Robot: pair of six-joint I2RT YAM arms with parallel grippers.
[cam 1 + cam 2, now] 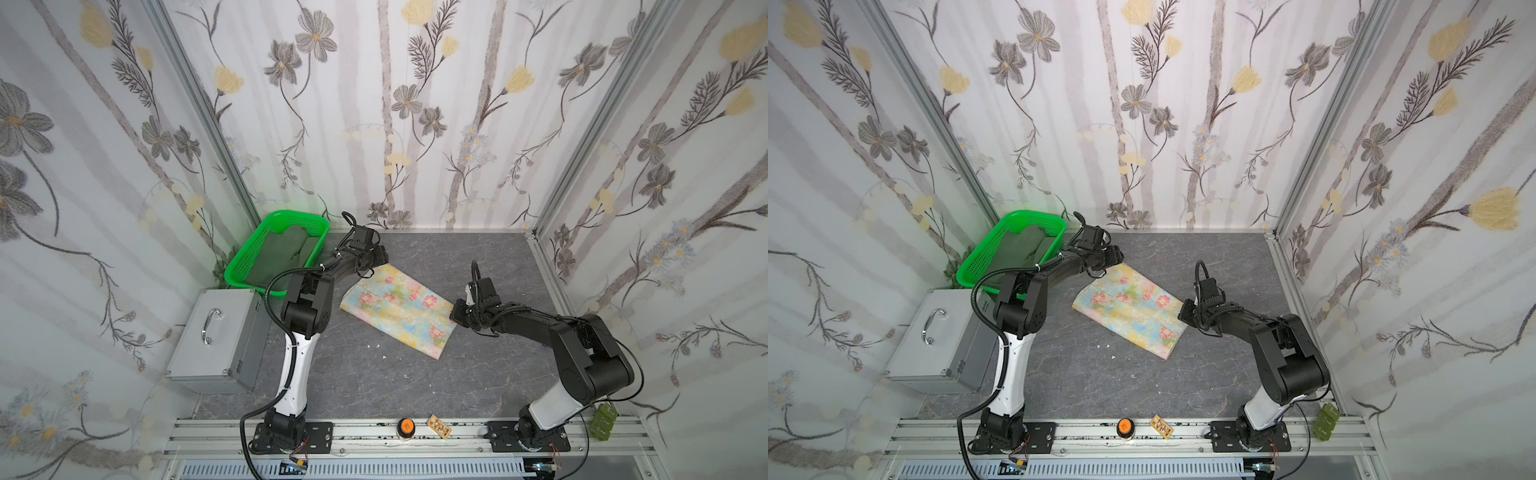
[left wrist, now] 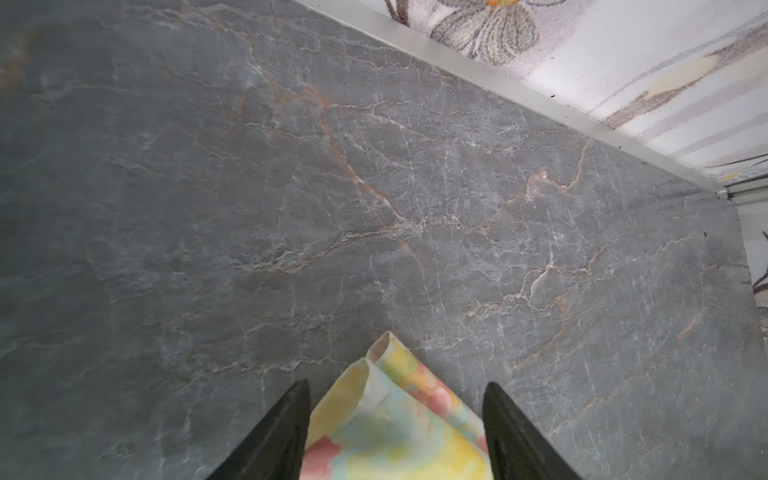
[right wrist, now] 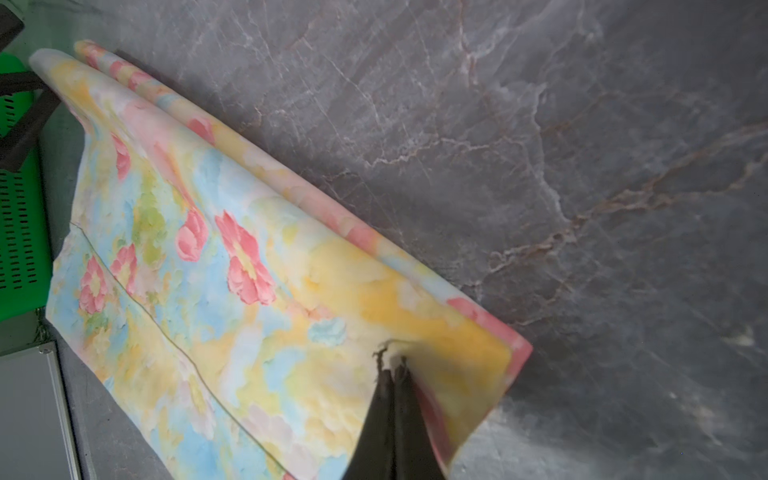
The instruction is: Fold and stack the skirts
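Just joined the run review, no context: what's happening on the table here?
Both arms are on the floral skirt, which lies folded over on the table. The right gripper is shut on the cloth near one corner. The left gripper straddles another corner with its jaws open, not pinching. The olive skirt sits in the green basket, untouched. Nothing is stacked yet.

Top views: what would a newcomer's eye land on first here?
The pastel floral skirt lies folded in the middle of the grey marble table. The right gripper is shut on its right-hand corner; the left gripper straddles the far corner, jaws apart. At back left, a bright green basket holds the dark olive skirt.
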